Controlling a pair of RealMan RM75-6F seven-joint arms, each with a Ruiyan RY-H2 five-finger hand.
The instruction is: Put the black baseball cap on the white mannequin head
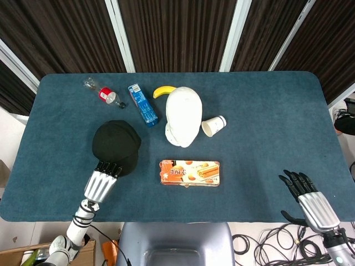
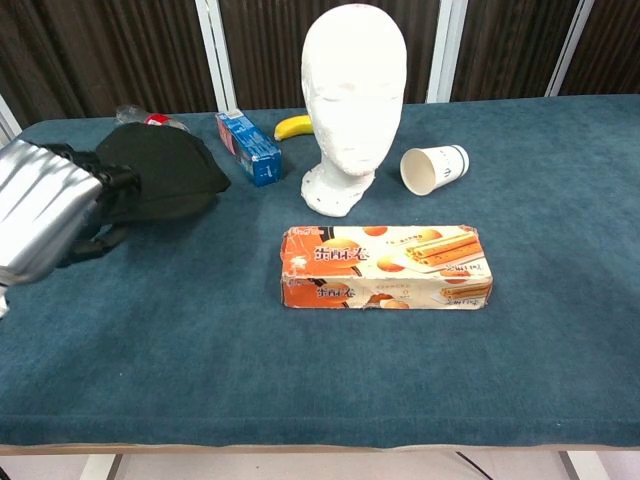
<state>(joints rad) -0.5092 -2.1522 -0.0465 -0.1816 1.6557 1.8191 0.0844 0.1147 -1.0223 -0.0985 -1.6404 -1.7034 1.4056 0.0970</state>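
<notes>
My left hand (image 1: 102, 182) holds the cap (image 1: 116, 144) left of the mannequin head (image 1: 183, 116). Behind the head lies a banana (image 1: 162, 91), right of it a cup (image 1: 213, 126), before it a snack box (image 1: 189, 172). My right hand (image 1: 307, 200) sits far right, apart.

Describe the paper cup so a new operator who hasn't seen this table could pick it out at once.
Start at the white mannequin head standing near the middle of the blue table. Just to its right in both views lies the paper cup, tipped on its side with the open mouth toward the head. It is the only cup there: white with a dark band, unlike the orange snack box nearer the robot.
</notes>
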